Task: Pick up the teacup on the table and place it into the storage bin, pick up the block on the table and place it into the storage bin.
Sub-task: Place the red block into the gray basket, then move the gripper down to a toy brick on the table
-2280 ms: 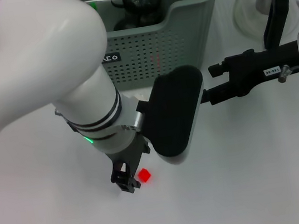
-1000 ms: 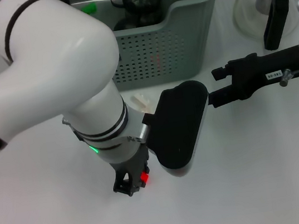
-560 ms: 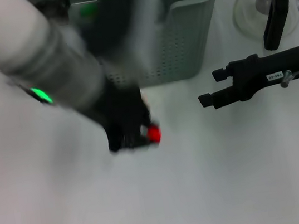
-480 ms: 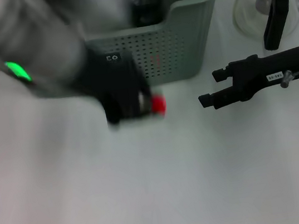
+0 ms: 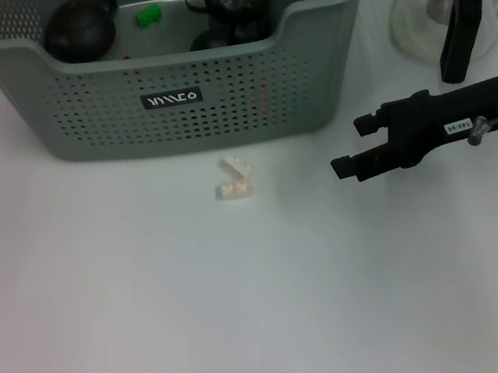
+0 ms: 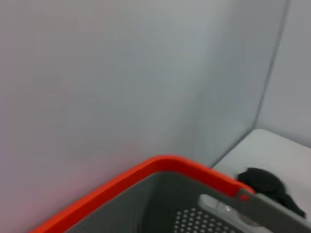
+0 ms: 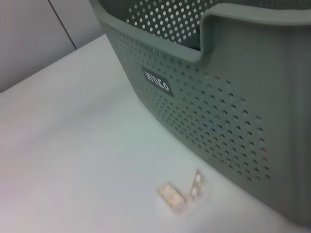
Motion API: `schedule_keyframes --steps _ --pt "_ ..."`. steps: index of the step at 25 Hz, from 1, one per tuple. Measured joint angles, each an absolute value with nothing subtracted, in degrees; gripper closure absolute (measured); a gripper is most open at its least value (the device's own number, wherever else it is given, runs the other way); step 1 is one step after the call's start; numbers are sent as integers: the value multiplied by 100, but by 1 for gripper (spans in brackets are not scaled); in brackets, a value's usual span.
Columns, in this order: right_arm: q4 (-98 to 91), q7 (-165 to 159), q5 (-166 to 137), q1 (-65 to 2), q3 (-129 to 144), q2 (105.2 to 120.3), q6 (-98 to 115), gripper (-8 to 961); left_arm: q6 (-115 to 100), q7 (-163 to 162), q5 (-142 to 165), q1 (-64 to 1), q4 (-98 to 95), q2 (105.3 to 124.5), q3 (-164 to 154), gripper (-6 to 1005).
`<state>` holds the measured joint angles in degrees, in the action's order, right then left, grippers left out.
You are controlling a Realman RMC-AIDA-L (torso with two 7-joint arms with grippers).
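Hovering low over the worktop [image 5: 158,331], right pincer [image 5: 348,148] parted and empty, beside the storage bin [image 5: 217,97]. Holding teapots and a green block [image 5: 147,16] inside. Lying before it, small cream blocks [image 5: 234,180]. Left pincer unseen.

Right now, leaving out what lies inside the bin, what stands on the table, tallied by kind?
Bin: 1
Coffee pot: 1
Cream blocks: 2
Total: 4
A silver thing at the edge, beside the pot, is cut off and not counted. The right tool hangs open beside the blocks.
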<state>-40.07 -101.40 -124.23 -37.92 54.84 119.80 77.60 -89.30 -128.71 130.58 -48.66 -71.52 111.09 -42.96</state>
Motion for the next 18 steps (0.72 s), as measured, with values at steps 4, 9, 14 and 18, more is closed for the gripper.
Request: schedule_keyframes --steps 4,9,14,18 --pt "-4007 -10148 -12426 -3801 5484 11978 7771 11 -8168 -12833 13116 -5103 -6153 10931 -4442 689" --pt "-4017 -10186 -12429 -3813 5484 11955 7784 11 -7843 -12886 13353 -5147 -6298 11052 -4665 661" --pt "-4039 -10191 -12429 -3815 5484 11953 7795 11 -8373 -12960 13240 -5044 -7019 11149 -4603 589" --pt "-4047 -10194 -12428 -3813 5478 11946 7797 11 -9922 -12739 12596 -4855 -7929 11267 -4523 392"
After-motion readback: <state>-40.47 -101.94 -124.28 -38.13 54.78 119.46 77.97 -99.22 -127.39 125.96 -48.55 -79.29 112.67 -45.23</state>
